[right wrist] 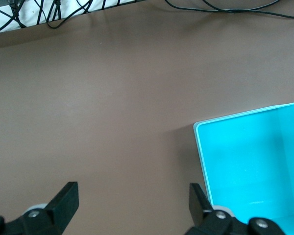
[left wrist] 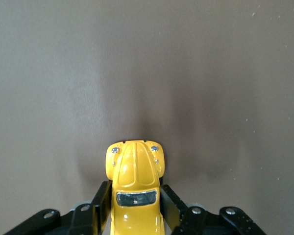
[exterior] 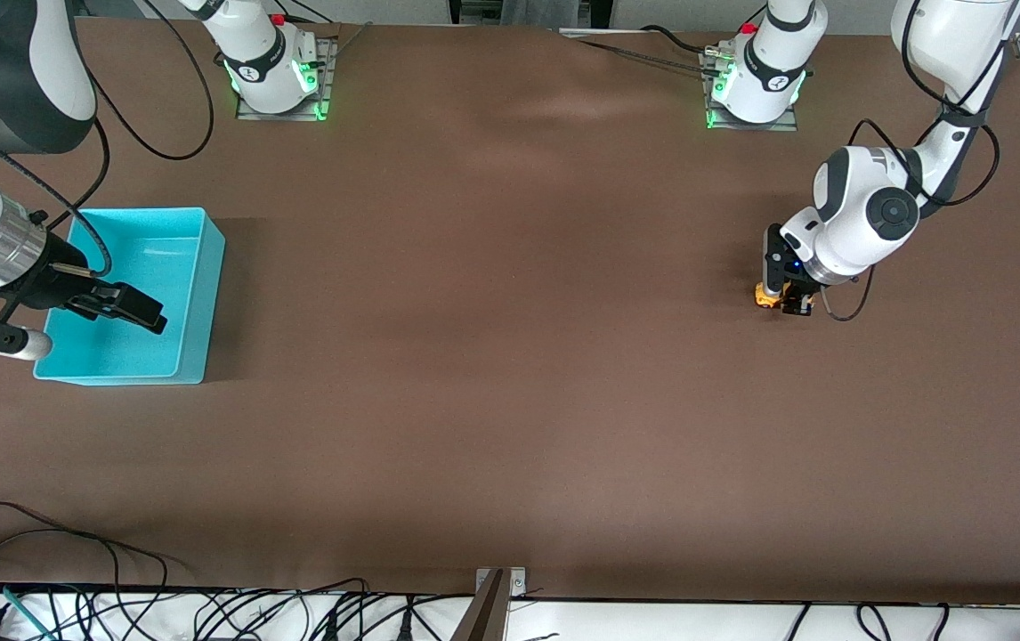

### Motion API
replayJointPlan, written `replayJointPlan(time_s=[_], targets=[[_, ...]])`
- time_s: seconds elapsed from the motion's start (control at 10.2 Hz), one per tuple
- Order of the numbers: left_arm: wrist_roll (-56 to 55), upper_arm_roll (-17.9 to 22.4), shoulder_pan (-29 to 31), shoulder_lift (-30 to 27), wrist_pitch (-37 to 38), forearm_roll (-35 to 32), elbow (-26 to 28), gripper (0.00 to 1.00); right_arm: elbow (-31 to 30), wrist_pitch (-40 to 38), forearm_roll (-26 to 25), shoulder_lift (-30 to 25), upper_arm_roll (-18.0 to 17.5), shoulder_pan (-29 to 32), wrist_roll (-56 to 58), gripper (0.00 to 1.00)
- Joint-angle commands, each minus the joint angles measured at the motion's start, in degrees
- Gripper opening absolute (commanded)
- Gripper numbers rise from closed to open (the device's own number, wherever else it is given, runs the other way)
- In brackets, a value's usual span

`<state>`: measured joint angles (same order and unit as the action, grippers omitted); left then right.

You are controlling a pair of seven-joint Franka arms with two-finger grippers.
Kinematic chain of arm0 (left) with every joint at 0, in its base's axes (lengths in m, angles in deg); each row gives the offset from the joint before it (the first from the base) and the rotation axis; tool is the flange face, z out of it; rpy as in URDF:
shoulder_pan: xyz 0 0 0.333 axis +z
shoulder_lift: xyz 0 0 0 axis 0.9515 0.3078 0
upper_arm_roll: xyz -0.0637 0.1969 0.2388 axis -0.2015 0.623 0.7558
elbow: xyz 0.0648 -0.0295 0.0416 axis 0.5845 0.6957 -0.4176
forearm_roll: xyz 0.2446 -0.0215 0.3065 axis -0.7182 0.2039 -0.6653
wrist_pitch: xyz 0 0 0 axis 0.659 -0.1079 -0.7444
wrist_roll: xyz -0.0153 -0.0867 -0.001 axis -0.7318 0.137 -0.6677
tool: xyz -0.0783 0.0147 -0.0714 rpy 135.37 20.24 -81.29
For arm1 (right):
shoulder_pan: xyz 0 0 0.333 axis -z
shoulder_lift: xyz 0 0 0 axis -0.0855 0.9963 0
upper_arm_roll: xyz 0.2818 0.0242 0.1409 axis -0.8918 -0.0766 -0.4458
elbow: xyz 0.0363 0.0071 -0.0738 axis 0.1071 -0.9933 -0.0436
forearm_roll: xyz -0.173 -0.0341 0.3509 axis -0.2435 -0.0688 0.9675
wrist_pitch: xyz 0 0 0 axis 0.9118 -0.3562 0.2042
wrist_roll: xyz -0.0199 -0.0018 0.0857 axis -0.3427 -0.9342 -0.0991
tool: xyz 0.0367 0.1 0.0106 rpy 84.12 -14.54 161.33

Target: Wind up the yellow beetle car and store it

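The left end effector (exterior: 784, 298) is down at the bench (exterior: 510, 356), toward the left arm's end, clamped across the flanks of the yellow beetle car (left wrist: 134, 188), whose wheels seem to rest on the surface. To wind it well, I judge it should keep the wheels pressed down and drag straight back along the car's length, without tilting. The right end effector (exterior: 56, 316) waits, fingers spread wide, over the turquoise bin (exterior: 198, 294), well apart.
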<state>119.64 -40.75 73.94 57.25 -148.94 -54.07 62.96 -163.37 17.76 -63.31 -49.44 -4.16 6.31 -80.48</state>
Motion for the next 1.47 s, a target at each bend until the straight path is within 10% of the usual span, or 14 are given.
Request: replayJointPlan(time_s=[0.0,1.18,1.37], targets=[[2.62,1.99,1.3,3.16,-1.13,-1.5,-0.38,0.01,0.09,0.24,1.24,-0.02,-0.08,0.18,0.24,1.0],[12.3,11.05,3.32,5.71,-3.41,-0.8,-1.08,0.05,-0.09,0.95,1.33,-0.02,0.01,0.27,0.5,1.0],[12.12,11.05,3.23,5.8,-3.41,3.13,-1.43,0.29,-0.09,0.68,1.33,-0.28,0.1,0.36,1.03,1.0]])
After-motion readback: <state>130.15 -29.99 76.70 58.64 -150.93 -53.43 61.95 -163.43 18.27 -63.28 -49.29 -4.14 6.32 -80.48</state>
